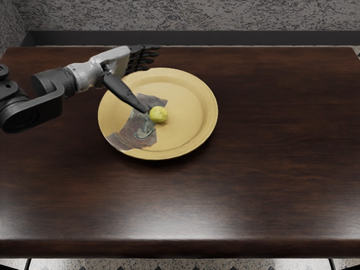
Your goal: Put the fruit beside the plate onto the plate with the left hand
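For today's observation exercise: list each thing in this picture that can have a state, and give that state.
plate: flat on the table, holding the fruit
fruit: lying on the plate, not grasped
left hand: open, one finger stretched toward the fruit

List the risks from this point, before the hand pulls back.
1. The small yellow-green fruit lies on the tan plate, with one dark finger of the left hand reaching almost to it. A careless withdrawal could nudge it, and being round it may roll toward the rim.
2. The hand hangs over the plate's far-left rim. A low sweep could catch the rim and shift the plate.
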Tool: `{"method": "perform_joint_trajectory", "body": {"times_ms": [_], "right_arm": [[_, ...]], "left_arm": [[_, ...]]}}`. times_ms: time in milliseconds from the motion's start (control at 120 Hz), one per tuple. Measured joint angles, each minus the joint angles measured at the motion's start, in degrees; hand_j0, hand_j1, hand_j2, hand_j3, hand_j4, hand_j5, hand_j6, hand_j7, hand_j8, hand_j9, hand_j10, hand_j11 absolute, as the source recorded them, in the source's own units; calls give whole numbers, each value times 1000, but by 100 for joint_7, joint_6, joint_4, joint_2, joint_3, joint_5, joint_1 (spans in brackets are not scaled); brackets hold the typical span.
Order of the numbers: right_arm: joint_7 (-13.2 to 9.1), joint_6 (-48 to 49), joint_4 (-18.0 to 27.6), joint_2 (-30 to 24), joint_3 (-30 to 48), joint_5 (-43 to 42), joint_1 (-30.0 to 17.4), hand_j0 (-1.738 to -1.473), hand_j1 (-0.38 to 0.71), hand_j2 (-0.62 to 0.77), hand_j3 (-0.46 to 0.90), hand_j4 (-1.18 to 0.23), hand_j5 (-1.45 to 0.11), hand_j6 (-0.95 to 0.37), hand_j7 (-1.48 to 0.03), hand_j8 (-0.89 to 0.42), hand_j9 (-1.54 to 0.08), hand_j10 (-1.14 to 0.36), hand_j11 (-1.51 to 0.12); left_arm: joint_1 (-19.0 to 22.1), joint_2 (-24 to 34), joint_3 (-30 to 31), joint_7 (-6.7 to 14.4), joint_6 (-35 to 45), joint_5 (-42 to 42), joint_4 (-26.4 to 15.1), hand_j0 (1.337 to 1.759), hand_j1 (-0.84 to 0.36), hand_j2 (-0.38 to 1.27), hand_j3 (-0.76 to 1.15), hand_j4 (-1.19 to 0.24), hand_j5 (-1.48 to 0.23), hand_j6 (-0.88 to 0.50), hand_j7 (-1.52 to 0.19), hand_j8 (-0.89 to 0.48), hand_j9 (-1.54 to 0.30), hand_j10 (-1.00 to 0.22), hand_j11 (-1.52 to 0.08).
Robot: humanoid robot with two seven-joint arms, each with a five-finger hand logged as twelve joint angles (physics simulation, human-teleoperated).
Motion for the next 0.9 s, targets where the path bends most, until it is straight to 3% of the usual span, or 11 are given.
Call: {"method": "perform_joint_trajectory", "body": {"times_ms": [50, 192, 275, 400, 442, 600, 733, 825, 900], "right_arm": [[0, 3, 2, 0, 0, -3, 3, -1658, -310, -7, 0, -33, -43, -33, -43, -33, -43, -33, -43], [0, 7, 17, 0, 0, -6, 6, -1658, -310, -7, 0, -33, -43, -33, -43, -33, -43, -33, -43], [0, 8, 51, 0, 0, -6, 3, -1658, -310, -7, 0, -33, -43, -33, -43, -33, -43, -33, -43], [0, 9, 75, 0, 0, -6, 1, -1658, -310, -7, 0, -33, -43, -33, -43, -33, -43, -33, -43], [0, 9, 81, 0, 0, -6, 1, -1658, -310, -7, 0, -33, -43, -33, -43, -33, -43, -33, -43], [0, 9, 149, 0, 0, -7, 0, -1658, -310, -7, 0, -33, -43, -33, -43, -33, -43, -33, -43], [0, 9, 170, 0, 0, -2, -3, -1658, -310, -7, 0, -33, -43, -33, -43, -33, -43, -33, -43], [1, 7, 188, 0, 0, -1, -6, -1658, -310, -7, 0, -33, -43, -33, -43, -33, -43, -33, -43], [5, 5, 228, 0, 0, -4, -10, -1658, -310, -7, 0, -33, -43, -33, -43, -33, -43, -33, -43]], "left_arm": [[79, 152, -4, 107, -70, -271, -260, 1658, 279, 45, 0, -65, -88, -63, -87, -49, -87, -63, -85], [96, 175, -80, 792, -305, -1119, -897, 1658, 314, 23, 0, -32, -44, -31, -44, -25, -43, -32, -42], [91, 239, -133, 960, -805, -1764, -1083, 1658, 326, 16, 0, -22, -29, -21, -29, -16, -29, -21, -28], [93, 826, -153, 1075, -1595, -2591, -1317, 1658, 337, 9, 0, -11, -16, -11, -16, -9, -16, -11, -15], [152, 1072, -144, 1234, -1823, -2882, -1408, 1658, 339, 7, 0, -9, -13, -9, -13, -7, -13, -9, -12], [539, 1750, -127, 1823, -2599, -3674, -1551, 1658, 345, 4, 0, -3, -6, -3, -6, -2, -6, -3, -6], [739, 2061, -139, 2076, -2762, -3817, -1564, 1658, 347, 2, 0, 0, -3, 0, -3, 0, -3, -1, -3], [752, 2408, -164, 2608, -2799, -3860, -1560, 1658, 348, 2, 0, 1, -2, 1, -2, 1, -2, 0, -2], [753, 2574, -170, 2871, -2813, -3909, -1557, 1658, 348, 1, 0, 1, -1, 2, -1, 2, -1, 1, -1]]}}
